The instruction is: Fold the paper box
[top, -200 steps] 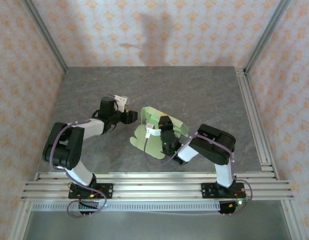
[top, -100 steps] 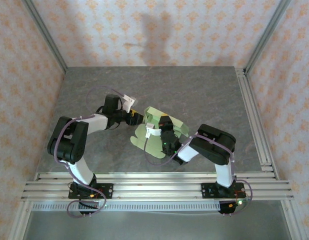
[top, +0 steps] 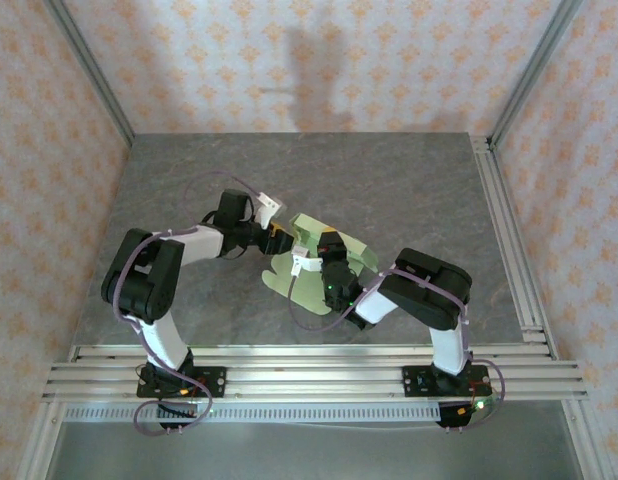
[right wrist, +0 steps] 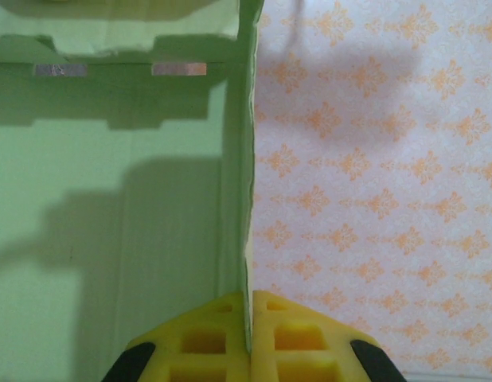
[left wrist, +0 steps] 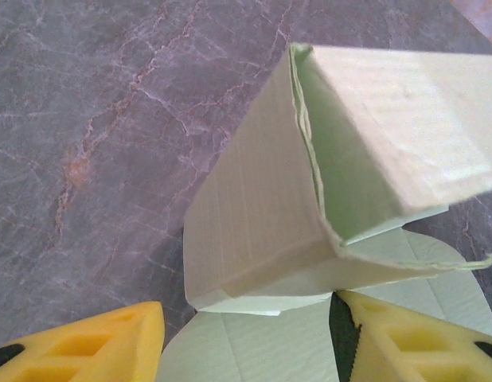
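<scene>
On the grey, marble-veined tabletop (top: 389, 185) lies a pale light-green card paper box (top: 285, 284), partly folded: rounded flaps flat on the surface, other panels standing up.

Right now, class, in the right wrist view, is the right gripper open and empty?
No: the right gripper pinches a thin edge of the pale green paper box.

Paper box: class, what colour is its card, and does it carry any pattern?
The paper box is plain pale green with no pattern, which shows best in the left wrist view.
</scene>
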Controlling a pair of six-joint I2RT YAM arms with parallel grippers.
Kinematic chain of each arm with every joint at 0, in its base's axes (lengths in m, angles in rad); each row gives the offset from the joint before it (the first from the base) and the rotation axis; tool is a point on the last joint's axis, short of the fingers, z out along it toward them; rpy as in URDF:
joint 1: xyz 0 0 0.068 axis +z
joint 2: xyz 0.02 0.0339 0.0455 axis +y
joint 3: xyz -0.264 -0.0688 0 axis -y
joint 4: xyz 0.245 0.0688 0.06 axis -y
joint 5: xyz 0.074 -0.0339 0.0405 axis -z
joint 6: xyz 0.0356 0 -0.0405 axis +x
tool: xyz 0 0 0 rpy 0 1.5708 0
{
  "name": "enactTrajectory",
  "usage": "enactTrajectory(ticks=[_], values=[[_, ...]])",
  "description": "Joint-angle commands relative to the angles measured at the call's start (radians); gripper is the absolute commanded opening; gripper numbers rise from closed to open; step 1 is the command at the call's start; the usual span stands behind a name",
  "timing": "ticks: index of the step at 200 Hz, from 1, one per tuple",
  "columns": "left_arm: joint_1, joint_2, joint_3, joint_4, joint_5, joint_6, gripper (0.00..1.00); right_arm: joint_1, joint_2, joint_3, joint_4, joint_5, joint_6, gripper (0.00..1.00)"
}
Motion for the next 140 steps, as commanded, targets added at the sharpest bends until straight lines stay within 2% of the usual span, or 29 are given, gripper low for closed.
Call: enactTrajectory(ticks=[1,42,114,140], values=[[-0.014,0.023,0.042,-0.008,-0.012,0.016,0.56,0.007,-0.025,0.001,0.022,0.028,0.028,0.0],[-0.03,0.037,0.058,0.008,-0.019,0.009,0.48,0.007,-0.026,0.004,0.022,0.029,0.033,0.0],[-0.041,0.019,0.038,0.048,-0.023,-0.003,0.48,0.007,-0.027,0.007,-0.014,0.035,0.071,0.0],[-0.044,0.028,0.04,0.071,-0.018,-0.018,0.44,0.007,-0.024,0.015,-0.052,0.031,0.097,0.0]])
